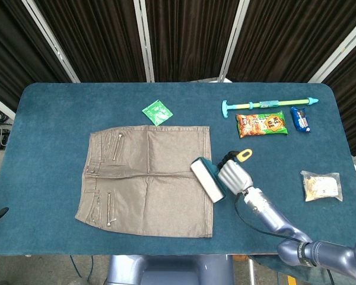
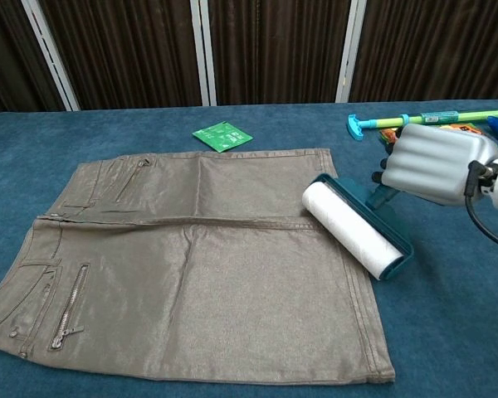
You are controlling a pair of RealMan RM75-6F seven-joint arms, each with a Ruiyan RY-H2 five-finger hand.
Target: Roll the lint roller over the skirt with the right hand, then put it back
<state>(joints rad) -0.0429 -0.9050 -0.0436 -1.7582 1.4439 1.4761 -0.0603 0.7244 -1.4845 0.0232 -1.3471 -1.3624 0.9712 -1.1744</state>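
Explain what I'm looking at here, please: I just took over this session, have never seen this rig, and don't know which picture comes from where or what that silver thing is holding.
Both pictures come from the robot's own cameras: the head view looks down from above, the chest view looks across the blue table from low down. The silver thing is the robot's right hand, a fingered hand on an arm. It grips the handle of a teal lint roller, whose white roll lies at the right edge of the brown skirt spread flat on the table. Of the left hand, only a black fingertip shows, at the left edge of the head view. Also on the table: a green packet above the skirt, a long green and teal stick toy, an orange snack bag, a small blue packet and a clear bag at the right.
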